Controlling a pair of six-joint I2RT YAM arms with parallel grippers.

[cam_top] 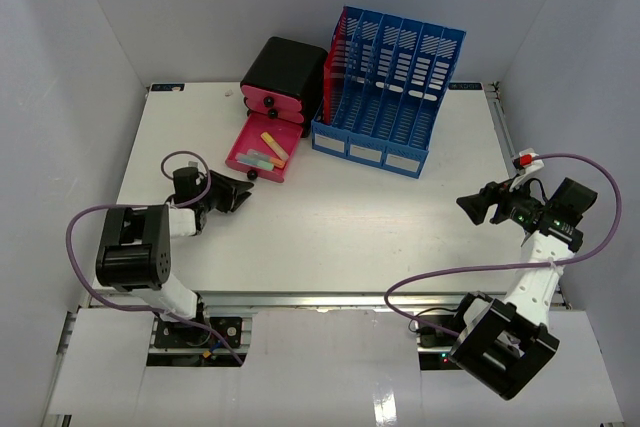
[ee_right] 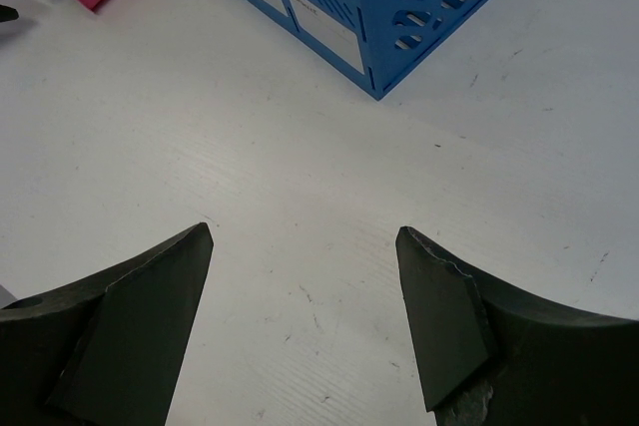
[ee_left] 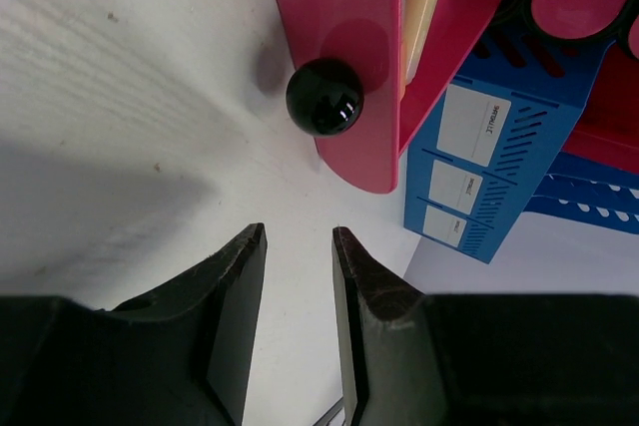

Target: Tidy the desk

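White desk (cam_top: 330, 217): open pink drawer (ee_left: 344, 27) facing left pincer (ee_left: 298, 236), slightly parted; right pincer (ee_right: 305, 236) spread, blue rack (ee_right: 369, 67) ahead.

The white desk (cam_top: 330, 227), edged with metal rails, is seen from above. Toward eleven o'clock from its middle, a black drawer unit (cam_top: 283, 75) with pink drawer fronts is set near the far edge. Its lowest drawer (cam_top: 262, 152) is drawn out over the surface toward six o'clock. At one o'clock a blue slotted file rack (cam_top: 390, 97) is stood just beside the unit. Small dark specks are seen on the bare surface.
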